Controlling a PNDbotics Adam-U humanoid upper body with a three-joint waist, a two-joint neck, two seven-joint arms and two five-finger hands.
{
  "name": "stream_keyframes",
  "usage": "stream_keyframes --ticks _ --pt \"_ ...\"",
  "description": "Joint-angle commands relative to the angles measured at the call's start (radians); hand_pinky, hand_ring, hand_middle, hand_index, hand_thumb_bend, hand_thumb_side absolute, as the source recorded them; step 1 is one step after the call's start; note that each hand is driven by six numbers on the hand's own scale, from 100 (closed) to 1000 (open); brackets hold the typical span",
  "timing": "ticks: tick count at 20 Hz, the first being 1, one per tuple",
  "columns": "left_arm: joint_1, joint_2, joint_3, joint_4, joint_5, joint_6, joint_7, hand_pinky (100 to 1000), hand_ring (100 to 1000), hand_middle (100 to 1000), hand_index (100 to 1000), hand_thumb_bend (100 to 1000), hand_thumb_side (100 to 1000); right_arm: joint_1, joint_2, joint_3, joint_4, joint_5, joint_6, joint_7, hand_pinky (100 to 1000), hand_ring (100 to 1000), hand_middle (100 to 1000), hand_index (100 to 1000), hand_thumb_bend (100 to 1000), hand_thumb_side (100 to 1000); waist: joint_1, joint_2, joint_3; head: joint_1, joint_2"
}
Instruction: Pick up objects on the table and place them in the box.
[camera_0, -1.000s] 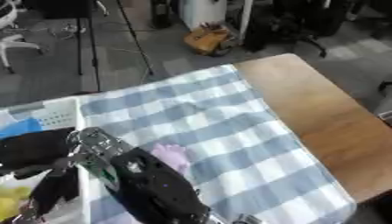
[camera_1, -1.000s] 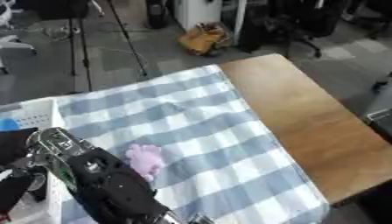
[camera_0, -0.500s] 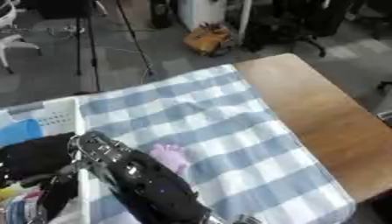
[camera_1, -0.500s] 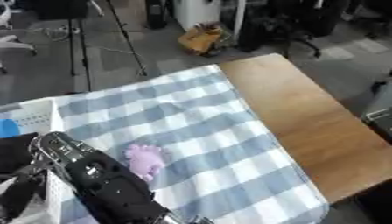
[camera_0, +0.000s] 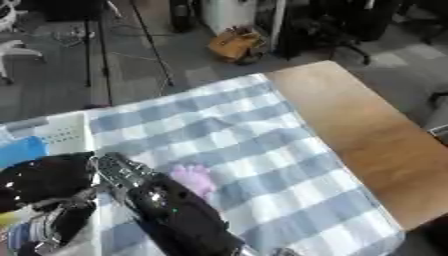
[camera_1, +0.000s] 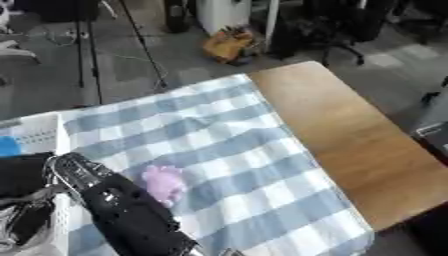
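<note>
A small pink object (camera_1: 164, 182) lies on the blue-and-white checked cloth (camera_0: 262, 145), just right of my forearm. At the left edge stands the white perforated box (camera_0: 61, 132), holding a blue thing (camera_0: 19, 150) and something yellow (camera_0: 13, 217). My right arm comes in from the bottom centre and reaches left across the cloth. Its black hand (camera_0: 44, 180) hangs over the inside of the box, behind the silver wrist. The hand's underside is hidden, so I cannot tell whether it holds anything. My left hand shows in neither view.
The cloth covers the left part of the wooden table (camera_0: 367, 125), whose bare right strip ends at an edge near the lower right. Beyond the far edge are floor, tripod legs, a brown bag (camera_0: 234, 44) and chairs.
My right hand has sunk slightly lower over the box. The pink object has stayed where it was.
</note>
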Motion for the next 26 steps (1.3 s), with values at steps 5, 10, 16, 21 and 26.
stream_keyframes --ticks 5,10,16,21,26 --pt "0.0 0.02 0.013 -0.009 -0.006 0.004 0.004 512 635 706 707 387 910 0.018 -0.24 -0.139 -0.212 -0.538 0.131 0.103 486 594 696 738 207 353 -0.006 -0.034 -0.031 0.03 0.027" --pt "-0.002 0.021 0.016 -0.01 -0.008 0.006 0.008 512 636 708 708 388 909 0.083 -0.332 -0.187 -0.348 -0.806 0.263 0.269 468 573 670 720 130 376 -0.008 -0.031 -0.053 0.05 0.037" --pt "-0.004 0.021 0.017 -0.012 -0.008 0.007 0.012 512 638 711 712 391 907 0.146 -0.354 -0.231 -0.443 -0.932 0.37 0.378 478 575 671 716 100 421 -0.006 -0.035 -0.065 0.064 0.045" --pt "-0.003 0.021 0.018 -0.011 -0.009 0.009 0.015 513 643 716 716 392 907 0.173 -0.361 -0.251 -0.463 -0.976 0.413 0.424 474 572 667 712 100 445 -0.005 -0.036 -0.067 0.073 0.048" --pt "-0.004 0.021 0.021 -0.011 -0.012 0.012 0.024 515 647 720 722 394 906 0.188 -0.359 -0.257 -0.478 -0.996 0.433 0.448 473 572 667 713 100 450 -0.004 -0.038 -0.066 0.114 0.052"
